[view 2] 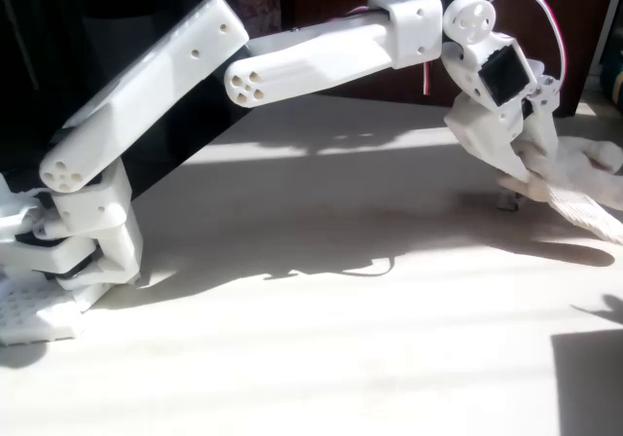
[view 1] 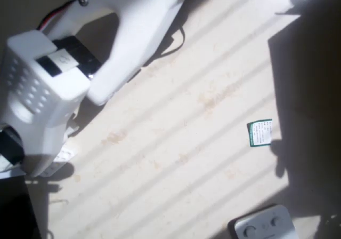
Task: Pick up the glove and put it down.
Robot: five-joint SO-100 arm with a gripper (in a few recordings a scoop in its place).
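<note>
Hand (view 2: 521, 168) was clamped on the glove (view 2: 584, 178), low over the worktop (view 2: 321, 339), glove trailing right in the fixed view.

White arm (view 2: 311, 61), red and white wires. Cream-beige glove (view 2: 584, 188). Pale beige table (view 1: 176, 159), faint stripes. White card (view 1: 260, 133), green edge. Grey device (view 1: 264, 224), round grey buttons.
</note>
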